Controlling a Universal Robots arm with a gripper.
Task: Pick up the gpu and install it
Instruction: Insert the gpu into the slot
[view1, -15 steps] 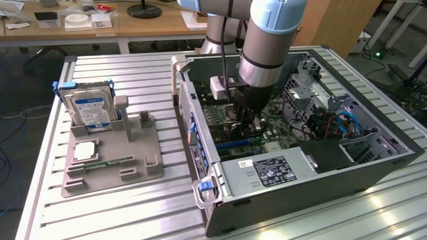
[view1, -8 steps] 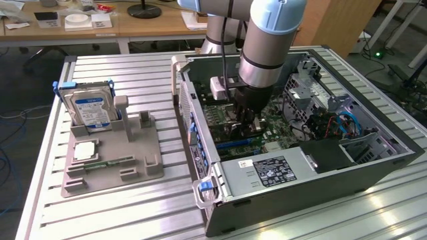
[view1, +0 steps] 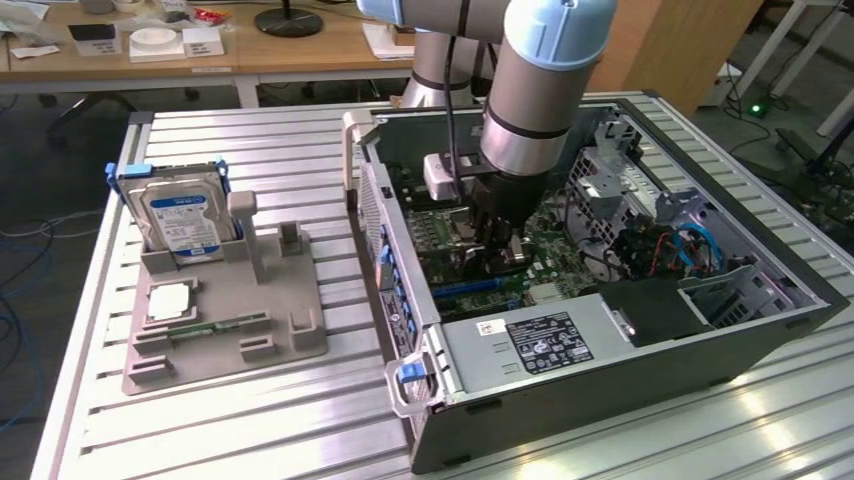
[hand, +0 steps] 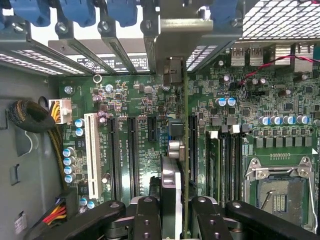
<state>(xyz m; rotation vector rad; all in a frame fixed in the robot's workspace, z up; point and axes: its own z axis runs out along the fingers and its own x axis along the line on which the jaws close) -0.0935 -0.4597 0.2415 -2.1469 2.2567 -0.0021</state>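
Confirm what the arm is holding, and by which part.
The graphics card, pinched between the fingers on both flat faces, at the edge away from the motherboard.

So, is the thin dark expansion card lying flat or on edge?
On edge: the gripper clamps the thin dark gpu edge-down over the green motherboard.

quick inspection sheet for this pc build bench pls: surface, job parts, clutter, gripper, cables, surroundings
surface: slatted aluminium table, with an open computer case lying on it
job's things: gpu held edge-on over the motherboard slots, bracket toward the case's rear openings; cannot tell if it is seated
clutter: grey fixture tray holding an upright hard drive, a square chip and a memory stick
grippers: gripper inside the case, shut on the gpu
cables: yellow-and-black wire bundle; blue cables in the case
surroundings: wooden desk behind the table
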